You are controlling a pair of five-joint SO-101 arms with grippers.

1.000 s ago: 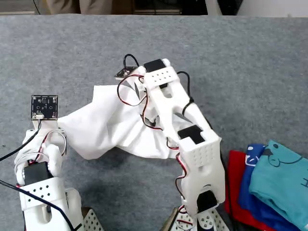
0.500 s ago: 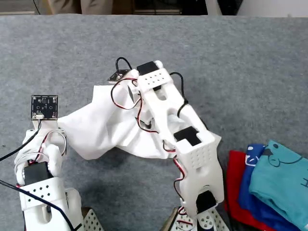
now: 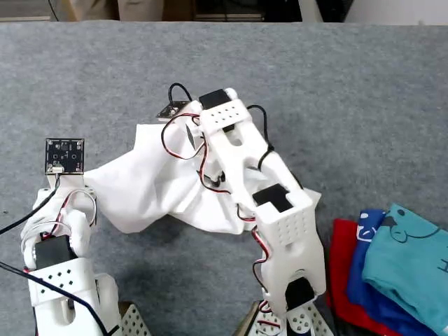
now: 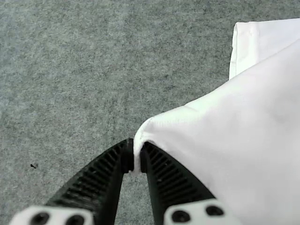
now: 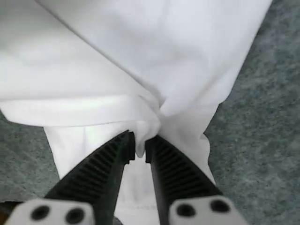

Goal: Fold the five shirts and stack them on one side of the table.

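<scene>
White shirt — still pinched, right arm nudged leftward

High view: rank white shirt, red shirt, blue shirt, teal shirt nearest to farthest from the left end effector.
1. white shirt: gripped in the left end effector, mid-table.
2. red shirt: stack's inner edge, right side.
3. blue shirt: lying over the red.
4. teal shirt: top of stack, far right.

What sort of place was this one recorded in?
Likely an indoor robotics test bench: a grey felt-covered table, two white robot arms at its near edge, a white shirt and coloured shirts stacked aside.
</scene>
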